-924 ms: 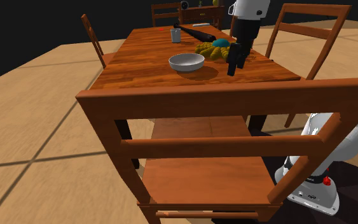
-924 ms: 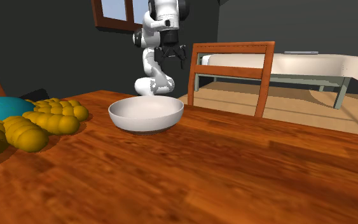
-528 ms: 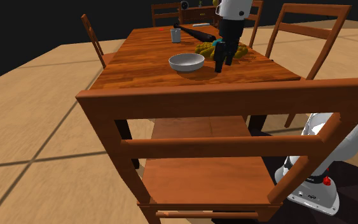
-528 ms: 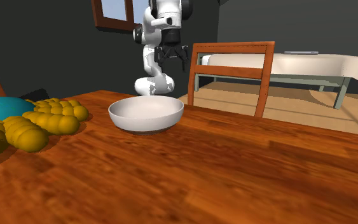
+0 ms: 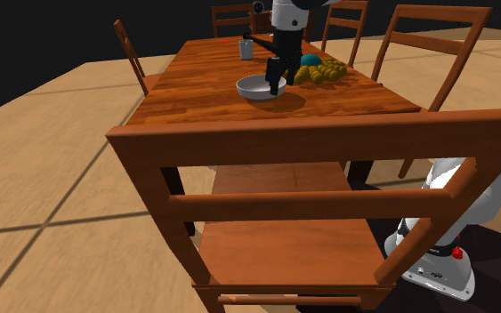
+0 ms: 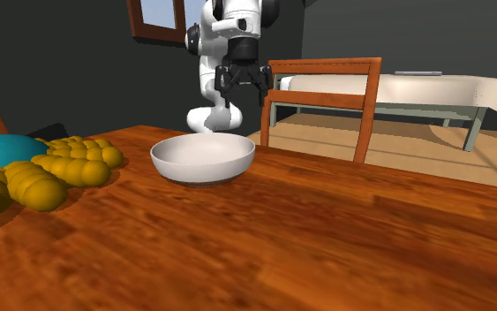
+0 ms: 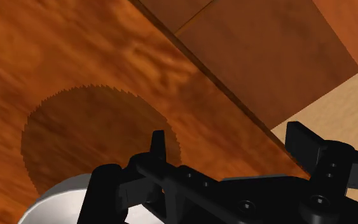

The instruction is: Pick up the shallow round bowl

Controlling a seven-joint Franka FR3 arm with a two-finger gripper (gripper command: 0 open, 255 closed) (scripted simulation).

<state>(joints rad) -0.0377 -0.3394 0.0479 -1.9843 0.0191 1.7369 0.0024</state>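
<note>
A shallow round white bowl (image 5: 259,87) sits on the brown wooden table (image 5: 204,89), a little in from its near edge. My black gripper (image 5: 276,78) hangs just above the bowl's rim on the shoulder view's right, open, with nothing between the fingers. In the second exterior view the bowl (image 6: 203,157) is in front and the gripper (image 6: 242,101) hovers behind and above it, fingers spread. From the wrist, the bowl's rim (image 7: 60,205) shows beside the gripper (image 7: 228,143), next to a round dark shadow (image 7: 88,137) on the table.
A yellow knobbly bunch (image 5: 321,73) with a teal thing (image 6: 3,148) lies close beside the bowl. A grey cup (image 5: 246,49) and a black rod (image 5: 270,40) stand farther back. Wooden chairs (image 5: 431,44) ring the table; one chair back (image 5: 311,142) crosses the foreground.
The arm has swung to the shoulder view's left, from beside the yellow bunch to over the bowl's rim. The fingers stayed open. The bowl has not moved.
</note>
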